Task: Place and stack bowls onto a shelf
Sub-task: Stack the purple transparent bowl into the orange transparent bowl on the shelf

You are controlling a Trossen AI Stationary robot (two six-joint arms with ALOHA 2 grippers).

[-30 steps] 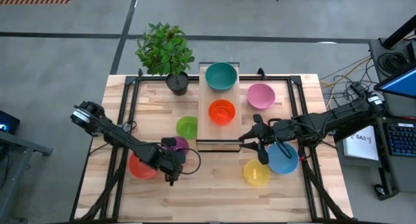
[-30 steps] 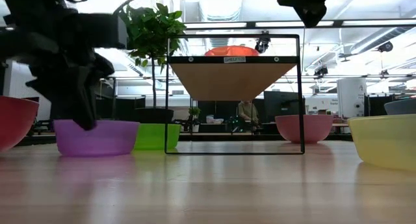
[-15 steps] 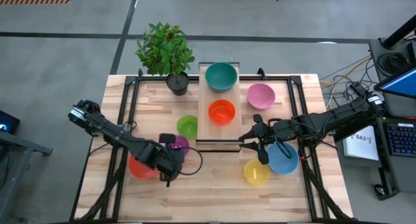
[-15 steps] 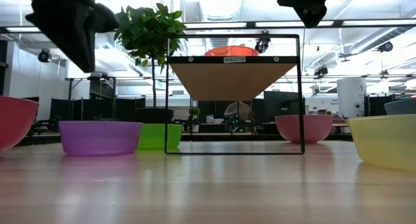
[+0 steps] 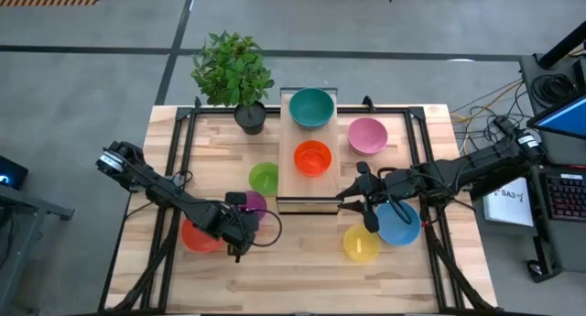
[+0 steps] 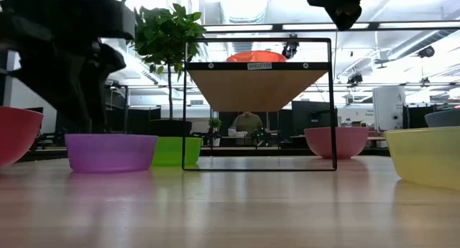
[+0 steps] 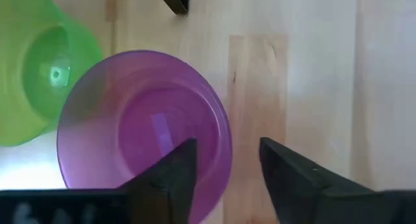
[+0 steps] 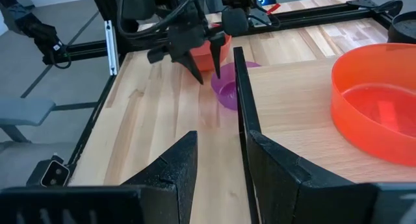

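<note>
On the shelf sit a teal bowl and an orange bowl. On the table stand the pink, green, purple, red, yellow and blue bowls. My left gripper is open, one finger over the purple bowl's hollow and one outside, just above its rim. My right gripper hangs open by the shelf's near right corner, above the table.
A potted plant stands at the shelf's far left corner. The shelf's dark near edge runs ahead of my right gripper. Bare table lies near the front edge between the red and yellow bowls.
My left gripper rose well clear of the purple bowl, then came back down to just above its rim. The purple bowl stays on the table. My right arm has kept still.
</note>
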